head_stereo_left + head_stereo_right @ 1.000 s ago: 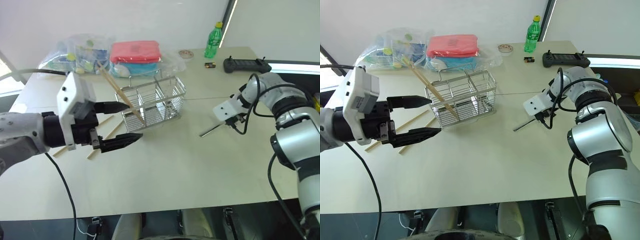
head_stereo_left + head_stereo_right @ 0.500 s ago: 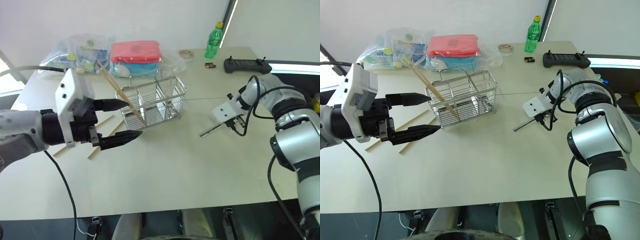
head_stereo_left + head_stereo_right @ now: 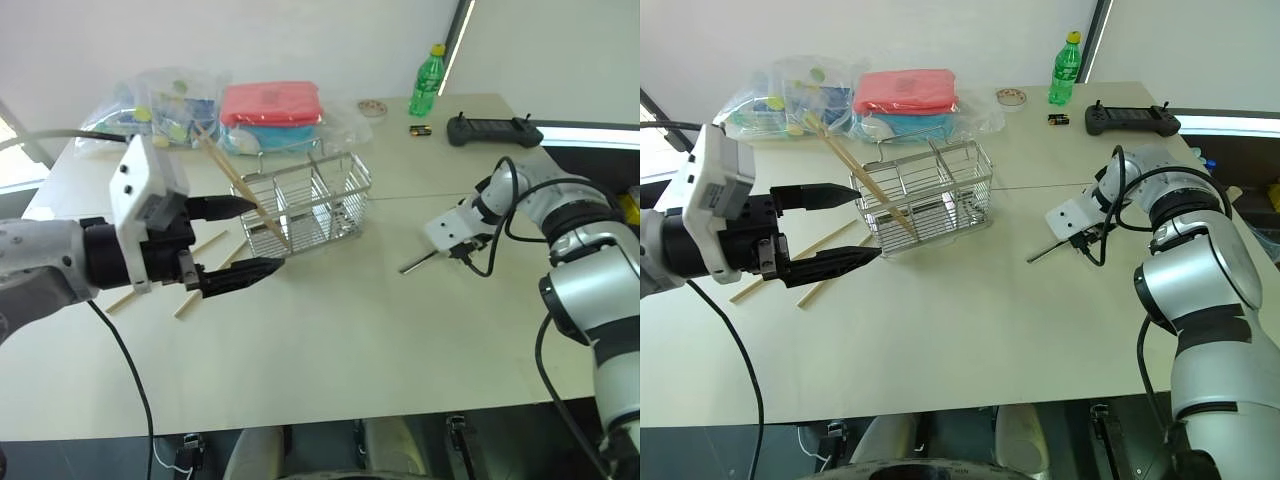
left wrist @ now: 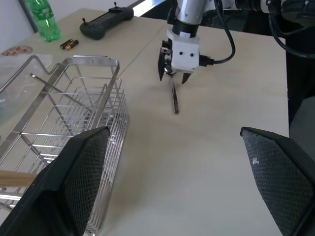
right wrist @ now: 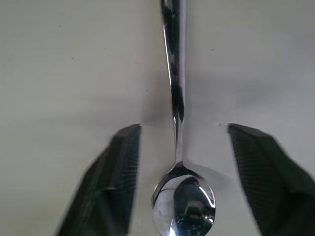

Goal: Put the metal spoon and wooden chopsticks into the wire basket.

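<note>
Risk first: right pincer stands spread, one finger each side of the metal spoon, which lies flat on the counter, well apart from the wire basket. Thin handle and low profile mean the fingers could close above it or skid it aside, should they shut without coming lower. Left pincer hangs wide and empty just beside the basket; a sweep could knock the wooden chopsticks leaning out of the basket, or tip the light caddy. More chopsticks lie on the counter beneath that arm.

View differences: right wrist view confirms the spoon centred between the fingers, bowl nearest the camera. Head views alone show the loose chopsticks.
</note>
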Controlling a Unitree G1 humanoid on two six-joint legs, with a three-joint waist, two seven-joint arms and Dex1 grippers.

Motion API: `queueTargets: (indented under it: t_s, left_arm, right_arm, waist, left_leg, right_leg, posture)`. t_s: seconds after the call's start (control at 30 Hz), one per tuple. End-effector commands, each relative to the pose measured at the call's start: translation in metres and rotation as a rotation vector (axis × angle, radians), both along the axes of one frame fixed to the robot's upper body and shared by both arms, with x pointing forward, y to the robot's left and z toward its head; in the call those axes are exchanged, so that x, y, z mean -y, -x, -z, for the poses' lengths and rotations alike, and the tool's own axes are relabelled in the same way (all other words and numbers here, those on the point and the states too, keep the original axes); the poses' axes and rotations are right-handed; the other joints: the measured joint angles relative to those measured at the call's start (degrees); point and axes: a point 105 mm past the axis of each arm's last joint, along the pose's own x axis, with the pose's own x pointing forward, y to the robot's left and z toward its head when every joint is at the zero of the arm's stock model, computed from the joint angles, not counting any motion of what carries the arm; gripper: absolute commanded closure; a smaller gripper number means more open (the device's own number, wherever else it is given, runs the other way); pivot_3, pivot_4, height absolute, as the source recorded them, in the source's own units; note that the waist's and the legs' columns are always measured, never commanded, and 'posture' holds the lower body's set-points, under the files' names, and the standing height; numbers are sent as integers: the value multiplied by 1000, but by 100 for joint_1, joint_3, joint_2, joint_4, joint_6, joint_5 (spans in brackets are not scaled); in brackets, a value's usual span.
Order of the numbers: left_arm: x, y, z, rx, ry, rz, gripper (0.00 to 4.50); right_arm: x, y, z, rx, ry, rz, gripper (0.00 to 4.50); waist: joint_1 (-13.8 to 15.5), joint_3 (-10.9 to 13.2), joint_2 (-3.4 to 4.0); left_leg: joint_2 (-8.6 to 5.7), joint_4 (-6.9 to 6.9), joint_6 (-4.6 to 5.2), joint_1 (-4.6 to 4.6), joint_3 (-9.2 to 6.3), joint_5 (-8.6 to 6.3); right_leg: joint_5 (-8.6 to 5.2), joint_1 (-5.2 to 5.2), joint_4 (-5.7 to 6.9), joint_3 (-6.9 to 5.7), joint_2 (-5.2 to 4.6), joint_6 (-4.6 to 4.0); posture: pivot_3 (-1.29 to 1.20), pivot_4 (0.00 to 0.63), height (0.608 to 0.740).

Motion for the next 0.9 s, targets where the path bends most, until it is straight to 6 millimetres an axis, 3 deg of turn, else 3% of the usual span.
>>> queueTargets:
  t_s: [0.03, 0.27, 0.5, 0.77, 0.9]
  left_arm:
    - [1, 0, -11, 47, 5, 4, 0]
    - [0, -1, -18, 60, 8, 1, 0]
    - [-1, 0, -19, 64, 9, -10, 0]
    - [-2, 1, -14, 43, -4, -3, 0]
    - [-6, -2, -13, 47, -17, -9, 0]
  right_arm:
    - [-3, -2, -2, 18, -11, -12, 1161]
    - [-5, -5, 6, 40, -5, -2, 1161]
    - [-5, -6, 8, 41, -4, 9, 4466]
    - [-8, -9, 1, 75, -39, 3, 4466]
    - [-23, -18, -27, 149, -187, 12, 4466]
  waist:
    - [0, 0, 0]
    - [-8, -7, -10]
    - [-17, -10, -14]
    - [-17, -10, -15]
    - [-13, -8, -12]
  left_leg:
    - [0, 0, 0, 0, 0, 0]
    - [0, 0, 0, 2, -1, 0]
    - [1, 3, -1, 7, -1, 1]
    - [1, 3, -1, 8, 0, 1]
    - [1, 1, -1, 4, 1, 1]
  right_leg:
    - [0, 0, 0, 0, 0, 0]
    - [0, 2, 0, 0, 2, 0]
    - [1, 7, 2, 2, 3, -2]
    - [1, 7, 2, 2, 4, -2]
    - [1, 2, 2, 4, 4, -2]
  posture:
    - [0, 150, 692]
    - [0, 150, 692]
    - [0, 150, 692]
    - [0, 150, 692]
    - [0, 150, 692]
